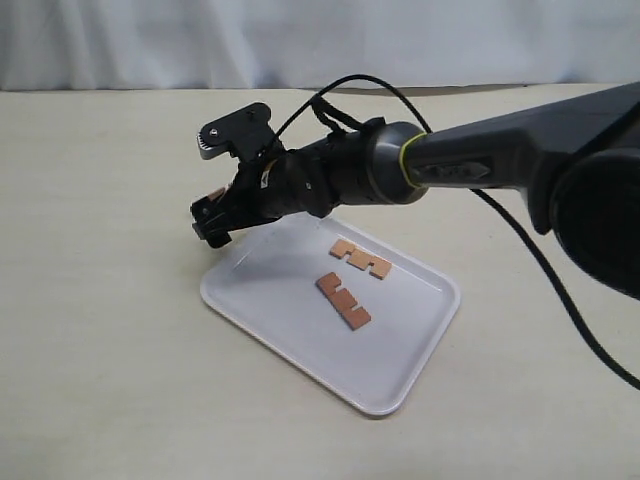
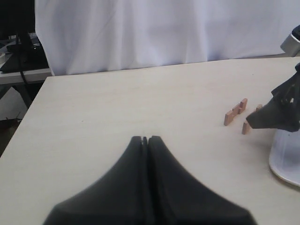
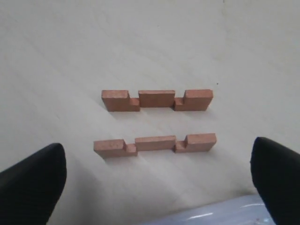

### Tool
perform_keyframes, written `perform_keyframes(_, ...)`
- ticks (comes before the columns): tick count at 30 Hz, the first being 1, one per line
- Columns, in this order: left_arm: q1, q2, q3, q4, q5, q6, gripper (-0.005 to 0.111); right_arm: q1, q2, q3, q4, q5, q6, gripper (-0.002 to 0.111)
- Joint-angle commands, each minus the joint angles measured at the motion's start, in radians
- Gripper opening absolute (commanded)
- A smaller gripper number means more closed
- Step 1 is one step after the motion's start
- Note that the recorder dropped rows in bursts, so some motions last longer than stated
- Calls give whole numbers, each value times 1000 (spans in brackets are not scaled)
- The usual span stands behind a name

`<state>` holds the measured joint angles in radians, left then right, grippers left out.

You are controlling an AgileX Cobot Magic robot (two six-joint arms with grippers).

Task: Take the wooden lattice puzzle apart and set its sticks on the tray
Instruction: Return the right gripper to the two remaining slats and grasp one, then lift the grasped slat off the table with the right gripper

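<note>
Two notched reddish-brown sticks (image 1: pixel 360 260) (image 1: pixel 343 300) lie flat on the white tray (image 1: pixel 290 330). Two more sticks (image 3: pixel 157 100) (image 3: pixel 154 143) stand on edge, parallel, on the table just off the tray's far left corner; the left wrist view shows them too (image 2: pixel 236 112). No assembled lattice puzzle shows. My right gripper (image 1: pixel 212 222) hangs open above that pair, its fingers (image 3: pixel 33 183) wide apart with nothing between them. My left gripper (image 2: pixel 145 139) is shut and empty, over bare table well away from the sticks.
The right arm (image 1: pixel 480 165) stretches across from the right, over the tray's far side, with a black cable trailing from it. A white curtain closes the back. The table's edge (image 2: pixel 28 108) and dark equipment beyond it show in the left wrist view.
</note>
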<state>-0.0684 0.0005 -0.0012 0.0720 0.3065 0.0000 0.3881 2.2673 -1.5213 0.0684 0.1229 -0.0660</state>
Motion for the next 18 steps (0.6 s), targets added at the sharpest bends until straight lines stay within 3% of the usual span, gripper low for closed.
perform_keyframes(1,3,-1,1,-2,-20,0,0,-2,39,-4,-5,-80,-2,110)
perform_keyframes(15,3,-1,1,-2,-20,0,0,2,113,-20,-3,-211,1,110)
perform_keyframes(18,3,-1,1,-2,-20,0,0,9,113,-20,-3,-216,-1,102)
